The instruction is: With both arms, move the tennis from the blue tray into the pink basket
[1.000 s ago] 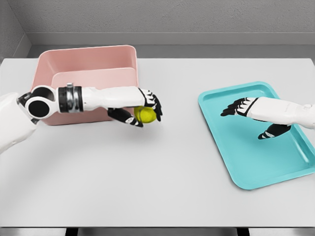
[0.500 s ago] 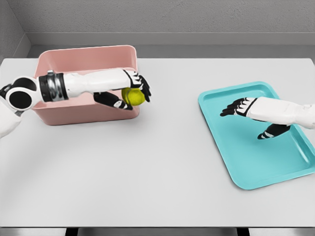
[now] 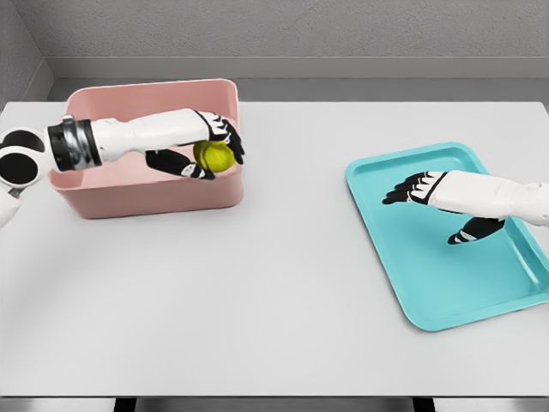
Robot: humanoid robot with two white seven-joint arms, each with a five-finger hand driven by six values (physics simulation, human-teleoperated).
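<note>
The yellow-green tennis ball (image 3: 214, 155) is in the grasp of my left hand (image 3: 212, 151), held just above the right end of the pink basket (image 3: 146, 194). The left arm reaches in from the left edge across the basket's opening. My right hand (image 3: 433, 209) hovers over the blue tray (image 3: 429, 292) at the right, fingers spread and holding nothing. The tray carries no ball.
The basket stands at the back left of the white table (image 3: 274, 300), the tray at the right near the table's side edge. A grey wall runs behind the table.
My left hand has carried the ball up and to the left, from in front of the basket's right corner to over its inside. The right hand has barely moved.
</note>
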